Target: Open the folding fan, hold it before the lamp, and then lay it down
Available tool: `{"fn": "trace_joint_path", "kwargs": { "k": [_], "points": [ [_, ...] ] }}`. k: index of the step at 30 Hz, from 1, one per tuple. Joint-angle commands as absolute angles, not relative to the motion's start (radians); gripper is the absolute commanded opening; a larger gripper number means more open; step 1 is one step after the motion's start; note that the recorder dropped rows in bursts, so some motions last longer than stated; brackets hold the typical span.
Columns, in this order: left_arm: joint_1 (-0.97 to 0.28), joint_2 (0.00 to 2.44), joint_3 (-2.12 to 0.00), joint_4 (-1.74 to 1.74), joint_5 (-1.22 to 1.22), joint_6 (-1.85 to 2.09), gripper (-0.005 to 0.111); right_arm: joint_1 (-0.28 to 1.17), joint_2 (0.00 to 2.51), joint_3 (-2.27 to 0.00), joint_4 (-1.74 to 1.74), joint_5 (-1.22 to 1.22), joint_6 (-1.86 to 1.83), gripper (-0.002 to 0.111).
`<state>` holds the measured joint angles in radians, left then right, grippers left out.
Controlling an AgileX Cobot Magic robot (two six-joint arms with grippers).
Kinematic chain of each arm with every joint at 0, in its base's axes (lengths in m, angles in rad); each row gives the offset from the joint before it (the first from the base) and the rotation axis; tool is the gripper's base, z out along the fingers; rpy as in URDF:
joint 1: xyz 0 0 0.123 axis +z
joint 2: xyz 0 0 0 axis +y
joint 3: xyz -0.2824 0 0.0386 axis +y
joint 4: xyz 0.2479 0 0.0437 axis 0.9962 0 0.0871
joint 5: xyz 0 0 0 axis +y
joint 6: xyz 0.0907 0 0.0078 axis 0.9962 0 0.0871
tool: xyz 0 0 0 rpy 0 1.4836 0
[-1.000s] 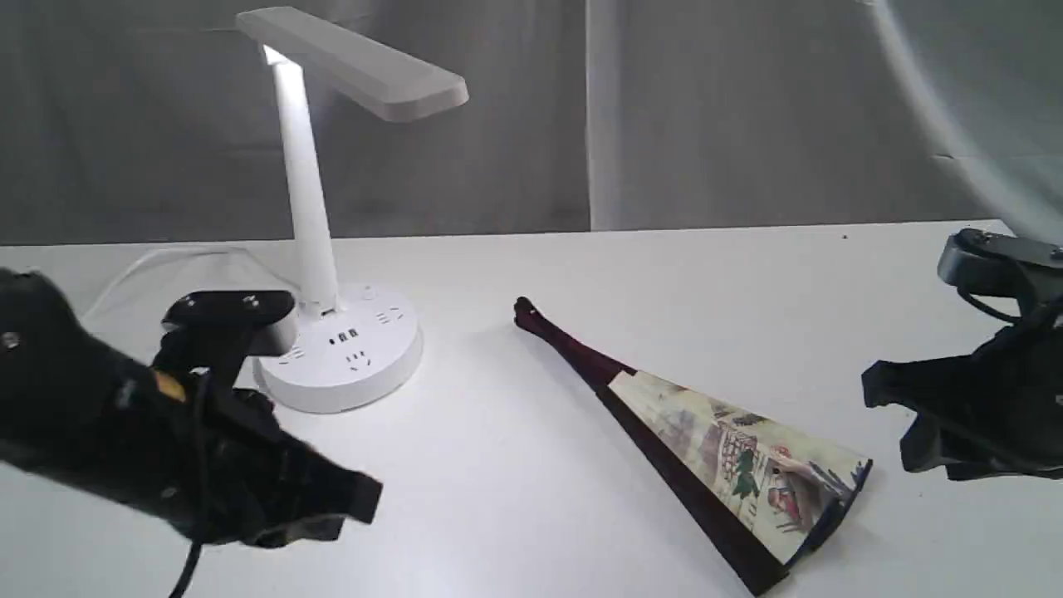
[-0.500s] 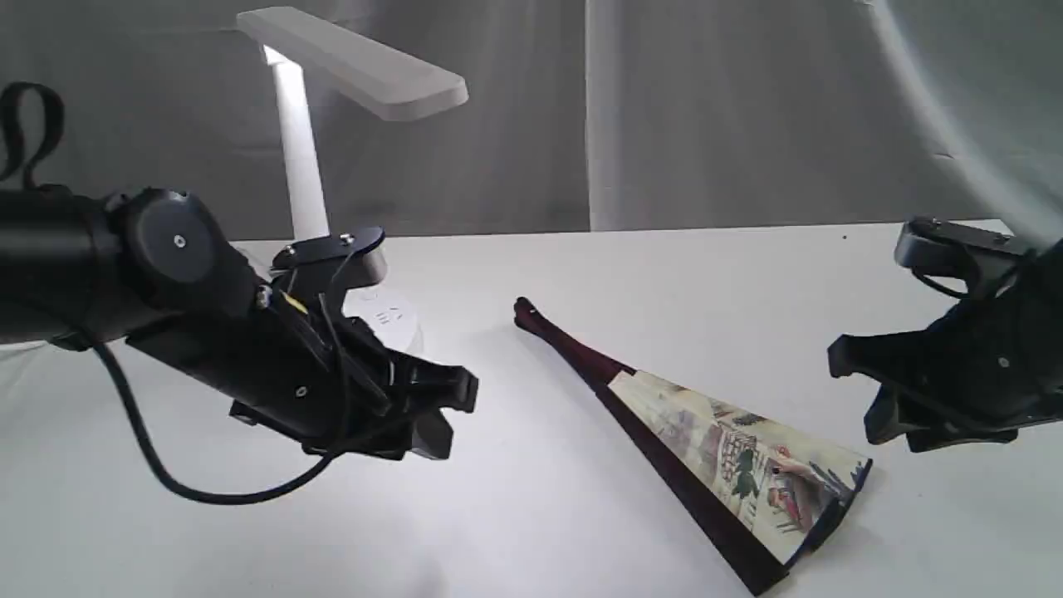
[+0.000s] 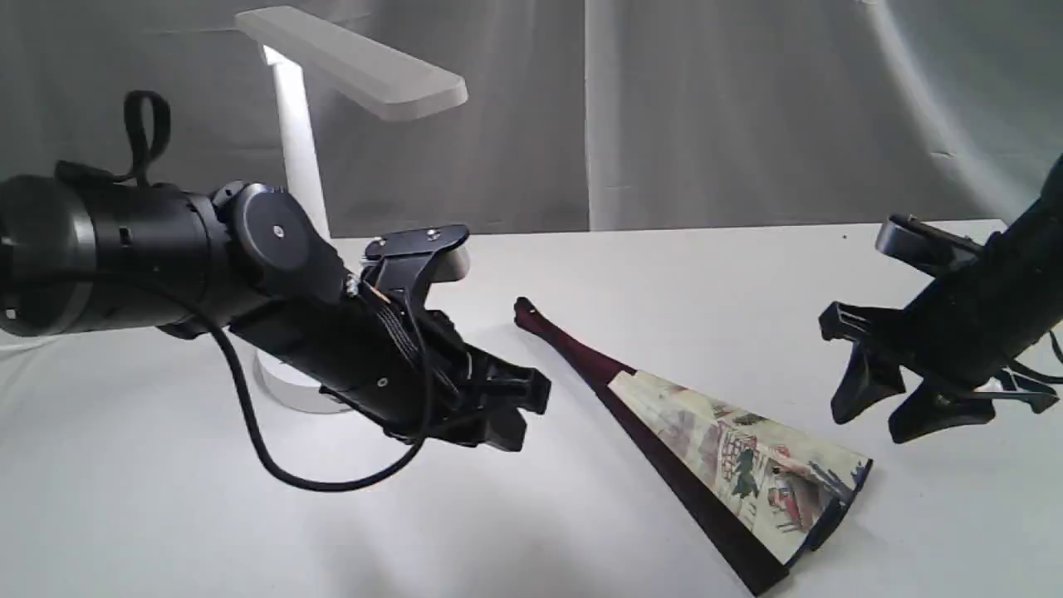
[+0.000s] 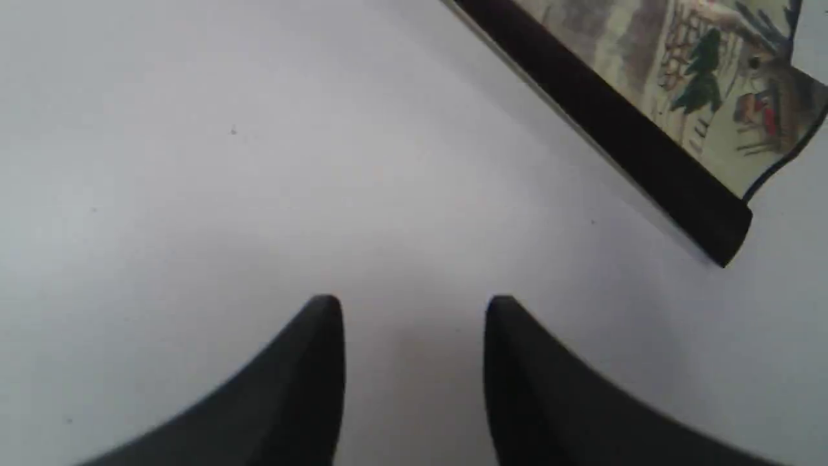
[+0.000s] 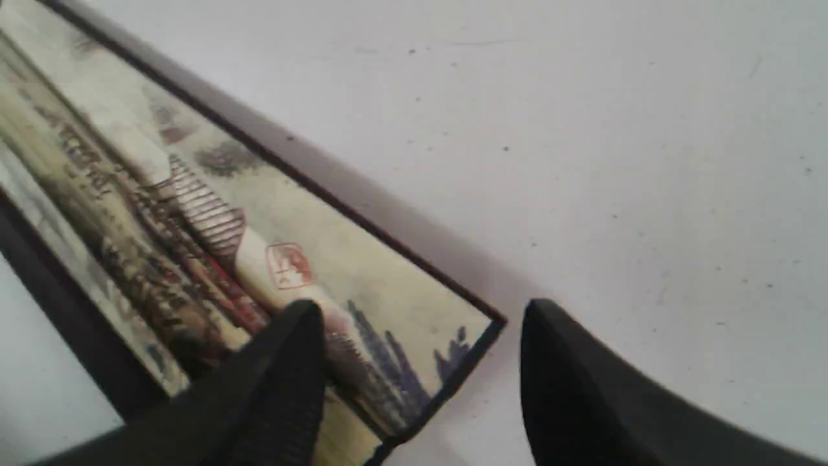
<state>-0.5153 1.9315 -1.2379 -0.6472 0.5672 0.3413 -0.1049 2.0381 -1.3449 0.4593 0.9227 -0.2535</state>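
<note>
Both arms are sitting closer in than a second ago. My left gripper (image 3: 531, 413) is now reaching in front of the white desk lamp (image 3: 357, 66) with its flat rectangular head, hiding most of the round base. My right gripper (image 3: 869, 423) is now tipping downward.

Between the two grippers, the large cream paper folding fan (image 3: 731, 457), with its painted village scene and dark maroon wooden guards, is lying partly spread on the white table (image 3: 664, 266).

I am holding the left gripper (image 4: 414, 304) with its fingers apart over bare table, the fan's (image 4: 647, 77) guard ahead of them. The right gripper (image 5: 420, 307) is also spread and holding nothing, straddling the fan's (image 5: 259, 226) outer corner from above.
</note>
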Motion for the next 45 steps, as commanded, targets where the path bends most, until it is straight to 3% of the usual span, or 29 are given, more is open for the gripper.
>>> {"fn": "trace_joint_path", "kwargs": {
  "k": [1, 26, 28, 38, 45],
  "points": [
    [-0.544, 1.944, -1.247, -0.683, 0.488, 0.351, 0.037, -0.13, 2.074, -1.359, 0.496, 0.952, -0.326, 0.047],
    [-0.563, 1.981, -1.249, -0.692, 0.409, 0.377, 0.037, -0.13, 2.173, -1.357, 0.622, 0.976, -0.573, 0.046],
    [-0.563, 1.981, -1.249, -0.692, 0.409, 0.377, 0.037, -0.13, 2.185, -1.357, 0.622, 0.983, -0.573, 0.042],
    [-0.563, 1.981, -1.249, -0.645, 0.458, 0.377, 0.037, -0.13, 2.2, -1.357, 0.622, 1.016, -0.577, 0.0],
    [-0.556, 1.981, -1.249, -0.587, 0.498, 0.352, 0.037, -0.13, 2.189, -1.357, 0.671, 1.11, -0.654, 0.0]
  ]
}}
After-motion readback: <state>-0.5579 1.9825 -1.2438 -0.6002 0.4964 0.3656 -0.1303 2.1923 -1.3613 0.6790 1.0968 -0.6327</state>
